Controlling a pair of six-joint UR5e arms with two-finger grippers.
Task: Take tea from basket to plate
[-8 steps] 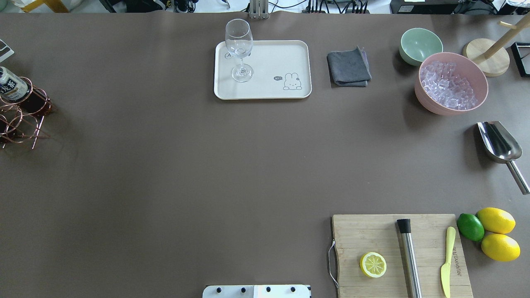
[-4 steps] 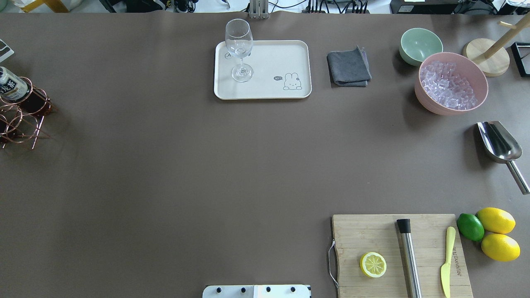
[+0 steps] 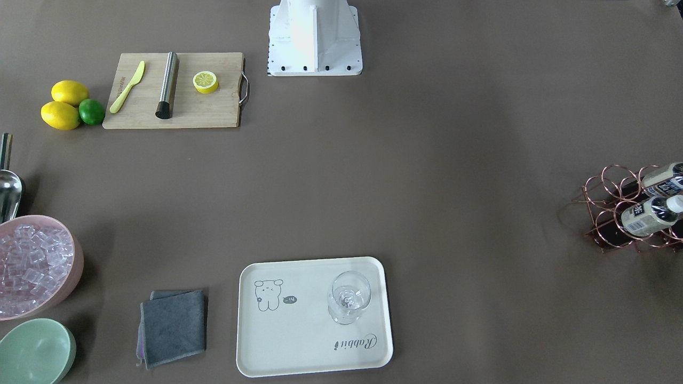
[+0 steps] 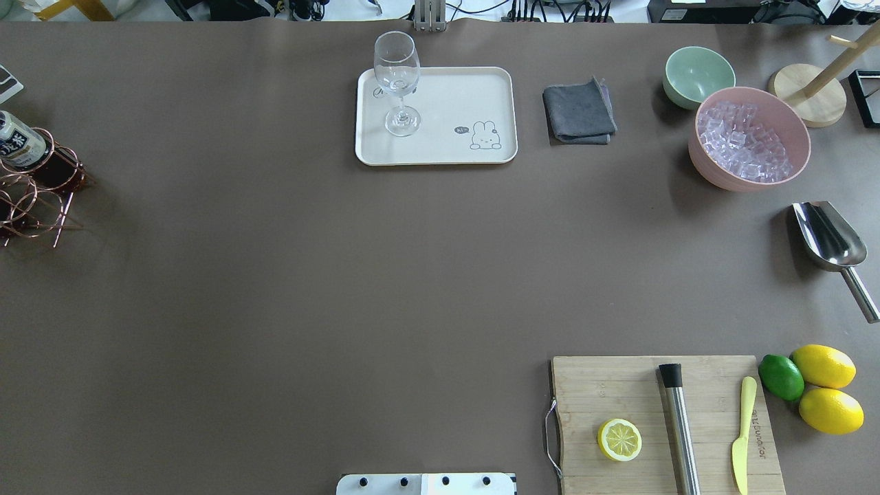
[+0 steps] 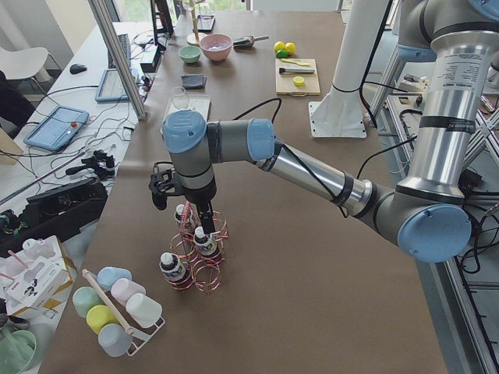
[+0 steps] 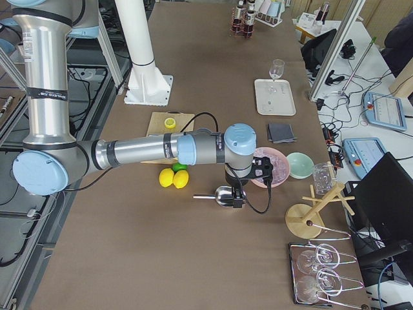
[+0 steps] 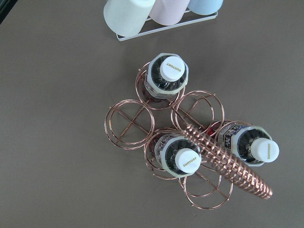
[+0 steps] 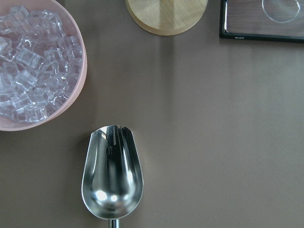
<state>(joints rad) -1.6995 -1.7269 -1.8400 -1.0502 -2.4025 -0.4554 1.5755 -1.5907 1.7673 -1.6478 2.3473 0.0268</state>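
Three tea bottles (image 7: 171, 71) (image 7: 185, 159) (image 7: 256, 147) with white caps lie in a copper wire basket (image 7: 128, 123) at the table's left end. The basket also shows in the front view (image 3: 608, 181) and the overhead view (image 4: 34, 199). My left gripper (image 5: 204, 224) hangs just over the bottles; I cannot tell whether it is open or shut. The cream plate (image 4: 454, 96) (image 3: 299, 341) lies at the far middle with a wine glass (image 4: 397, 75) standing on it. My right gripper (image 6: 237, 199) hovers over the scoop; I cannot tell its state.
A rack of pastel cups (image 7: 142, 14) stands beside the basket. At the right are a pink bowl of ice (image 4: 749, 137), a green bowl (image 4: 698, 75), a metal scoop (image 8: 112, 175), a grey cloth (image 4: 579, 110) and a cutting board (image 4: 660, 419).
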